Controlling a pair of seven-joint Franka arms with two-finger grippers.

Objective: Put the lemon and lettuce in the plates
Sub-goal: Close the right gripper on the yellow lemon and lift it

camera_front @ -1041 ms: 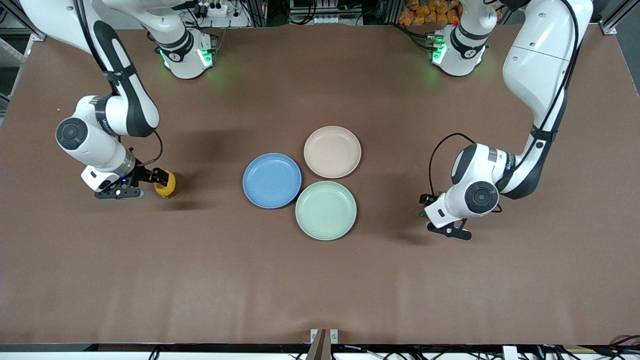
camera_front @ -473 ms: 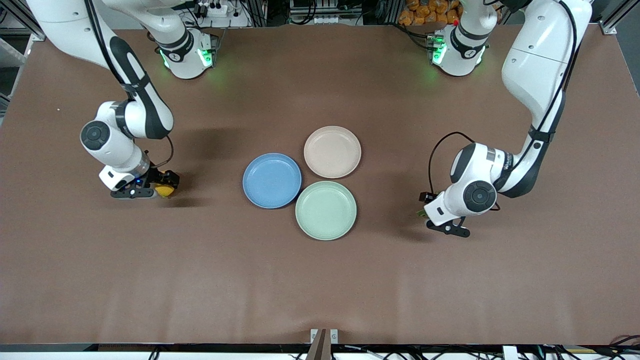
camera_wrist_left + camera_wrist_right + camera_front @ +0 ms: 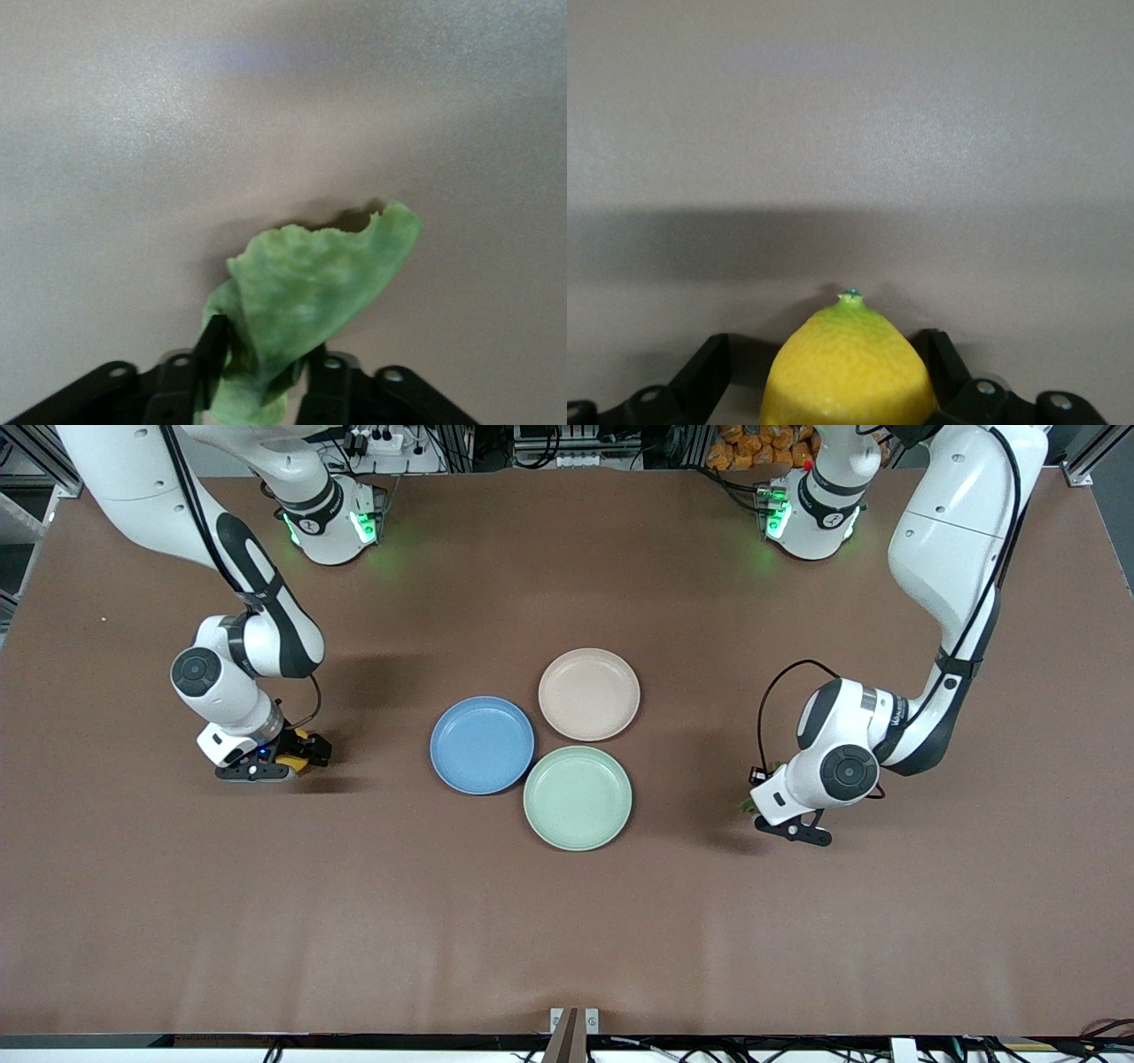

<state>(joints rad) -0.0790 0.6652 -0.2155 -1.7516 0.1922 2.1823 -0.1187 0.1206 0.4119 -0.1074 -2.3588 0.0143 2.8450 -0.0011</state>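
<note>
My right gripper [image 3: 307, 751] is open around the yellow lemon [image 3: 301, 736], low over the brown table toward the right arm's end, apart from the blue plate [image 3: 481, 744]. In the right wrist view the lemon [image 3: 849, 372] fills the space between the black fingers [image 3: 709, 359], its green tip pointing away. My left gripper [image 3: 751, 795] is shut on the green lettuce [image 3: 746, 805], low over the table toward the left arm's end. In the left wrist view the ruffled lettuce leaf [image 3: 314, 279] sticks out from the gripper [image 3: 264, 372]. The beige-pink plate [image 3: 588, 693] and the blue plate are empty.
A pale mint-green plate [image 3: 577, 797] lies empty, nearer to the front camera than the other two and touching them. The three plates cluster at the table's middle. The brown table [image 3: 567, 921] stretches bare around them.
My right arm has moved toward the plates and down over the lemon. My left arm has shifted only slightly with the lettuce.
</note>
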